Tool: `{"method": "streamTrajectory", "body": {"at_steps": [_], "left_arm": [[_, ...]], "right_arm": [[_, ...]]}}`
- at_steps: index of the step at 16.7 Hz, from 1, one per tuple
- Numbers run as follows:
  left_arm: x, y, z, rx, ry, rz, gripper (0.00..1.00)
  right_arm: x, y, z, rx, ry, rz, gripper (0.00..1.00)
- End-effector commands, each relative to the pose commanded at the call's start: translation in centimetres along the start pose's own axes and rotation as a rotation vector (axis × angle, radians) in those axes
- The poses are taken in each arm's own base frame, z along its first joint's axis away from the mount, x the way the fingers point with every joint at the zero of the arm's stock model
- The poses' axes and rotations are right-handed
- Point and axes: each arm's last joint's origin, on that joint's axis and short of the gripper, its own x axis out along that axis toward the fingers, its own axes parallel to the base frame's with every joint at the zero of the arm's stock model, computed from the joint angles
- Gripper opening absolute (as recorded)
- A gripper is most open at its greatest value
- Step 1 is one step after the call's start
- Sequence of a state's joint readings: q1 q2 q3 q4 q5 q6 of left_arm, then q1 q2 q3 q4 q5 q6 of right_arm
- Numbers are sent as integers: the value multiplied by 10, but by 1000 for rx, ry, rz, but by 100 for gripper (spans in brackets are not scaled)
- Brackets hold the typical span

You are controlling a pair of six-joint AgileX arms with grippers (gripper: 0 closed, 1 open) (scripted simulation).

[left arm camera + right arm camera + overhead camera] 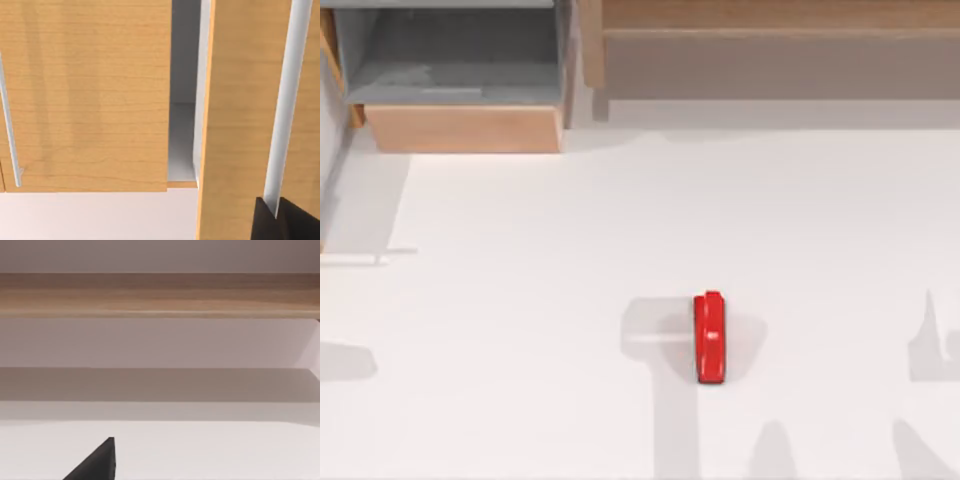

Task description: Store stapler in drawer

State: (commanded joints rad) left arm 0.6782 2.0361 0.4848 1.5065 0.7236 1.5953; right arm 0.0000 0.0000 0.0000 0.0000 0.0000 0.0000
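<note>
The red stapler (710,338) lies flat on the white table, a little right of centre toward the front, with nothing touching it. The drawer (465,128) stands pulled out at the back left, its grey inside bare behind the tan front panel. In the left wrist view a dark part of my left gripper (278,221) sits close to tan wooden fronts, right at the end of a pale bar handle (289,100). A dark tip of my right gripper (97,465) hangs over the bare table, facing the back cabinet.
A long wooden cabinet (770,30) runs along the back right, beside the drawer. Between the wooden fronts in the left wrist view there is a narrow grey gap (182,125). Arm shadows fall on the table's front and right.
</note>
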Motion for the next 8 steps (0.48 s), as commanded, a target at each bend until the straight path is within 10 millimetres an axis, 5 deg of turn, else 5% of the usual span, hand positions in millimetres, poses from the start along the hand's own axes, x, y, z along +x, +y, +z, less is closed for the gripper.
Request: {"method": "streamTrajectory", "body": {"at_steps": [8], "left_arm": [[0,0,0,0,0,0,83]], "right_arm": [[0,0,0,0,0,0,100]]}}
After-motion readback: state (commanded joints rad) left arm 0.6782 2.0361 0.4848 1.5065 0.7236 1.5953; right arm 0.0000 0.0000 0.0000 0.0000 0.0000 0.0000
